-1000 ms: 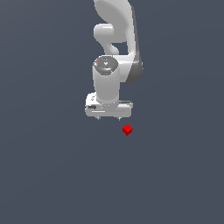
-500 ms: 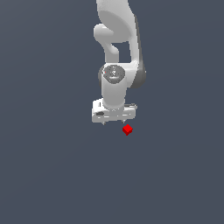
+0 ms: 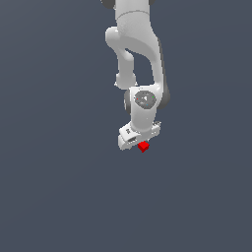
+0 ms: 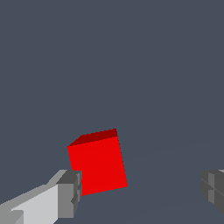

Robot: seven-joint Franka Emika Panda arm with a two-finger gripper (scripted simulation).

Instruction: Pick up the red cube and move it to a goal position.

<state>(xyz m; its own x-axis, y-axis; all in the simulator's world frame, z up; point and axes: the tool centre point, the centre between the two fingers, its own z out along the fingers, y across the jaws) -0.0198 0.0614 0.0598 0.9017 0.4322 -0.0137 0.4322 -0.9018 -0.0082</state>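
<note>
The red cube [image 3: 143,146] lies on the dark grey floor, just below the white hand of the arm in the exterior view. In the wrist view the red cube [image 4: 98,161] sits between my two fingers, close beside one grey fingertip [image 4: 70,192] and well apart from the other [image 4: 213,189]. My gripper [image 4: 141,191] is open and holds nothing. In the exterior view the gripper [image 3: 138,143] is low over the cube and its fingers are hidden behind the hand.
The white arm [image 3: 138,59] rises from the gripper toward the top of the exterior view. The plain dark grey floor [image 3: 59,187] lies all around.
The gripper has moved toward the exterior view's right and down, from beside the cube to right over it. The cube has stayed put.
</note>
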